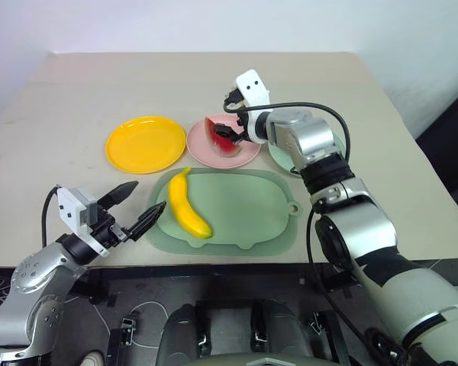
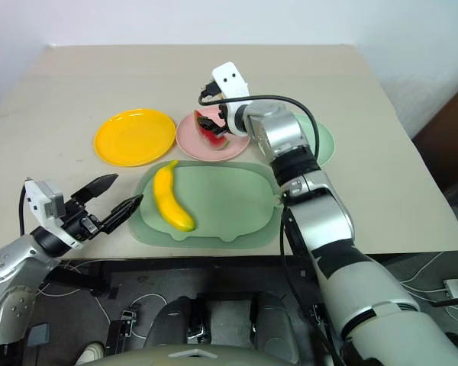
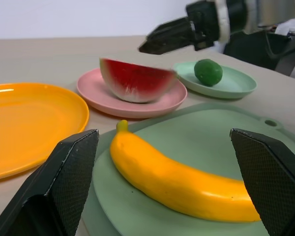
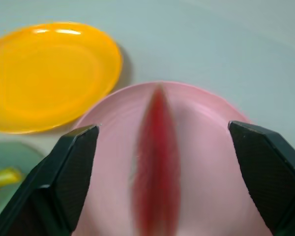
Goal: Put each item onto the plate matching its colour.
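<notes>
Right arm stretched forward, right claw (image 1: 230, 131) open and angled slightly down; left arm bent low and close in, left claw (image 1: 140, 201) open wide, roughly level, pointing forward-right.

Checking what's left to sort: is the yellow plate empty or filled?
Empty. The yellow plate is bare; the banana lies on the tray.

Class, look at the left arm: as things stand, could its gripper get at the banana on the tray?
Probably yes. The left gripper stands open just beside the banana, which lies alone on the pale-green tray, nothing between them.
</notes>
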{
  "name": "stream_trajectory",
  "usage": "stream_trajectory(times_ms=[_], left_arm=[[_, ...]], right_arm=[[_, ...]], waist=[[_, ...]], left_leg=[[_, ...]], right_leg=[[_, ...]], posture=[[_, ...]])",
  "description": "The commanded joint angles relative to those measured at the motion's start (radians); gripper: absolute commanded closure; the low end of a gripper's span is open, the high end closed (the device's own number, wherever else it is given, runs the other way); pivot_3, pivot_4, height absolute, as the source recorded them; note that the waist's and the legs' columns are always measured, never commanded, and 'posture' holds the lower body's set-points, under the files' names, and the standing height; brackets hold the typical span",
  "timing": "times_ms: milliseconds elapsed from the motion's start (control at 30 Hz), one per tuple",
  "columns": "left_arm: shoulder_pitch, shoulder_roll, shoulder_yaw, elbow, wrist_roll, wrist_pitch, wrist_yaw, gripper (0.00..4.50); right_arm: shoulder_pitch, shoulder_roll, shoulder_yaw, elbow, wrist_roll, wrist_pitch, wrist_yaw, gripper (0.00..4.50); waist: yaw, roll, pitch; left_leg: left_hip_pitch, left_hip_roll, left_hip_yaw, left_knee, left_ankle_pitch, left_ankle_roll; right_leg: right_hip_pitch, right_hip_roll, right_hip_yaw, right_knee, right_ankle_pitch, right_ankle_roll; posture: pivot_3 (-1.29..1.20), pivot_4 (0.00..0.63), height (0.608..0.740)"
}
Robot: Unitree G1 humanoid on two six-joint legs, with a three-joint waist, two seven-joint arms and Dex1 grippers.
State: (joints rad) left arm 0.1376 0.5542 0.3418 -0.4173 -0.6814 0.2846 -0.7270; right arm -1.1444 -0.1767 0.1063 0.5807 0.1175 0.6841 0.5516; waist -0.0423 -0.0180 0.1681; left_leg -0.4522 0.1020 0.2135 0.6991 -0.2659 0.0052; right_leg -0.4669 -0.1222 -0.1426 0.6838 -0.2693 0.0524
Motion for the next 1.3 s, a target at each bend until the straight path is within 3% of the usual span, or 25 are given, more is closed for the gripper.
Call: stream_trajectory(times_ms=[33, 200, 367, 433, 667, 1000, 1300], left_arm=[[-0.010, 0.012, 0.024, -0.026, -0.018, -0.001, -0.005, 0.00], [-0.007, 0.007, 0.029, -0.033, -0.021, 0.012, 0.009, 0.00], [0.014, -0.017, 0.027, -0.094, -0.031, 0.038, 0.073, 0.00], [0.026, -0.021, 0.035, -0.106, -0.033, 0.046, 0.088, 0.00], [0.039, -0.166, -0.098, -0.220, 0.133, 0.051, 0.326, 0.00], [-0.069, -0.272, -0.285, -0.133, 0.448, 0.159, 0.625, 0.00], [-0.200, -0.337, -0.358, -0.081, 0.410, 0.247, 0.581, 0.00]], right_arm=[[0.112, -0.033, -0.066, -0.313, 0.098, 0.109, 0.032, 0.03], [0.368, -0.101, -0.081, -0.640, 0.184, 0.052, 0.123, 0.03], [0.508, -0.172, -0.098, -0.803, 0.284, 0.095, 0.191, 0.03], [0.524, -0.180, -0.087, -0.817, 0.295, 0.101, 0.185, 0.03], [0.557, -0.237, -0.081, -0.799, 0.298, 0.089, 0.194, 0.03], [0.516, -0.266, -0.108, -0.810, 0.337, 0.128, 0.195, 0.03], [0.515, -0.281, -0.102, -0.826, 0.348, 0.136, 0.162, 0.03]], waist=[[0.000, 0.000, 0.000], [-0.001, 0.000, 0.000], [-0.001, 0.000, 0.000], [-0.002, 0.000, 0.000], [0.005, 0.000, 0.000], [0.010, -0.001, 0.000], [0.026, -0.001, 0.000]], left_leg=[[0.000, 0.000, 0.000, 0.000, 0.000, 0.000], [0.000, 0.000, 0.000, 0.000, 0.000, 0.000], [0.001, 0.000, 0.000, 0.000, 0.000, 0.000], [0.002, 0.000, 0.000, 0.000, 0.000, 0.000], [0.006, -0.001, -0.001, 0.000, -0.001, 0.001], [0.007, -0.001, -0.001, 0.000, -0.001, 0.001], [0.007, -0.001, -0.001, 0.001, -0.001, 0.001]], right_leg=[[0.000, 0.000, 0.000, 0.000, 0.000, 0.000], [0.000, 0.000, 0.000, 0.000, 0.000, 0.000], [0.001, 0.000, 0.000, 0.000, 0.000, 0.000], [0.002, 0.000, 0.000, 0.000, 0.000, 0.000], [0.006, -0.001, 0.000, -0.001, 0.000, 0.000], [0.007, -0.001, 0.000, -0.001, 0.000, 0.000], [0.007, -0.001, 0.000, -0.001, 0.000, 0.000]], posture=[[0.00, 0.150, 0.695], [0.00, 0.150, 0.695], [0.00, 0.150, 0.695], [0.00, 0.150, 0.695], [0.00, 0.150, 0.695], [0.00, 0.150, 0.695], [0.00, 0.150, 0.695]])
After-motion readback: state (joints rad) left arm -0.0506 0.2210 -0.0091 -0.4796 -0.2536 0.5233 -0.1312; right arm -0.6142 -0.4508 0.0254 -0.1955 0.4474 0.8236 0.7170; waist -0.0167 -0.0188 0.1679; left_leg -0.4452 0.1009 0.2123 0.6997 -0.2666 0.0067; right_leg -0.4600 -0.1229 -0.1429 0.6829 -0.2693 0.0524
